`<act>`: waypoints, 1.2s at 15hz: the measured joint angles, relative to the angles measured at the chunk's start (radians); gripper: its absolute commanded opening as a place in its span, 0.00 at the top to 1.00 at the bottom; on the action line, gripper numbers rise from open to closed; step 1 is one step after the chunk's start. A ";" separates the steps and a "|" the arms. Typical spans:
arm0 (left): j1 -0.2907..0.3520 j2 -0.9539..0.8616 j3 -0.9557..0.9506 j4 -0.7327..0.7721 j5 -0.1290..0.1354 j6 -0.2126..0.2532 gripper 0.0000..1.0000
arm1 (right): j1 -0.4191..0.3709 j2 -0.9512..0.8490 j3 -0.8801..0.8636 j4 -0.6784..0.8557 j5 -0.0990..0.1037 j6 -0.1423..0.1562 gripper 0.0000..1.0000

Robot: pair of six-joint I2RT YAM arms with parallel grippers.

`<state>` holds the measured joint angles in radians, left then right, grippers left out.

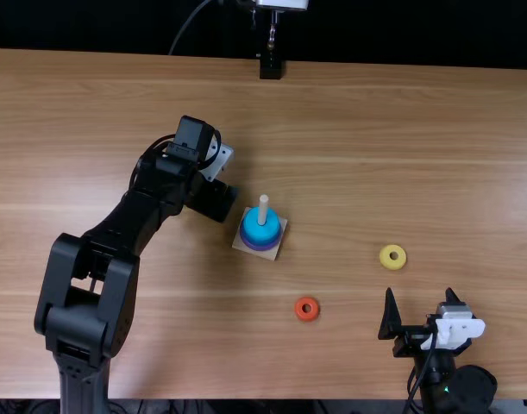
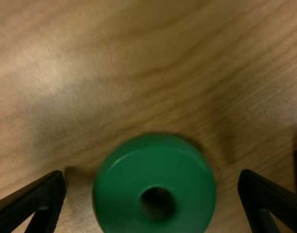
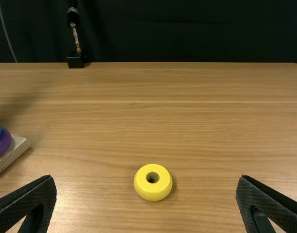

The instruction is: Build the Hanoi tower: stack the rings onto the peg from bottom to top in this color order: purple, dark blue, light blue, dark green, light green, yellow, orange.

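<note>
Over the green ring (image 2: 121, 187), left fingers (image 1: 215, 200) stand apart, room either side; right fingers (image 1: 389, 316) open too.

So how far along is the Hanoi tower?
The purple ring is on the peg, with the light blue ring topping the stack. Nothing is gripped: the left hand is open around the green ring on the table. That one, the yellow ring and the orange ring remain unstacked.

Green ring (image 2: 120, 189), yellow ring (image 3: 152, 193), orange ring (image 1: 307, 317) — light brown, streaky-grained table (image 1: 392, 129)
</note>
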<state>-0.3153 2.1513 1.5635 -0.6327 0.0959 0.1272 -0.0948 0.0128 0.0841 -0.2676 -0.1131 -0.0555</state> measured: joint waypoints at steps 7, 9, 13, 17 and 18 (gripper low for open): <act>-0.019 0.000 -0.001 -0.002 -0.004 0.000 1.00 | 0.000 0.000 0.000 0.000 0.000 0.000 0.00; -0.019 0.000 -0.001 -0.002 -0.005 -0.001 1.00 | 0.000 0.000 0.000 0.000 0.000 0.000 0.00; -0.019 -0.015 -0.002 -0.067 -0.007 0.000 1.00 | 0.000 0.000 0.000 0.000 0.000 0.000 0.00; -0.018 -0.108 0.075 -0.360 -0.007 0.000 1.00 | 0.000 0.000 0.000 0.001 0.000 0.000 0.00; -0.017 -0.127 0.116 -0.426 -0.006 -0.002 1.00 | 0.000 0.000 0.000 0.000 0.000 0.000 0.00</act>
<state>-0.3321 2.0243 1.6794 -1.0584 0.0895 0.1257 -0.0948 0.0128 0.0841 -0.2672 -0.1131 -0.0551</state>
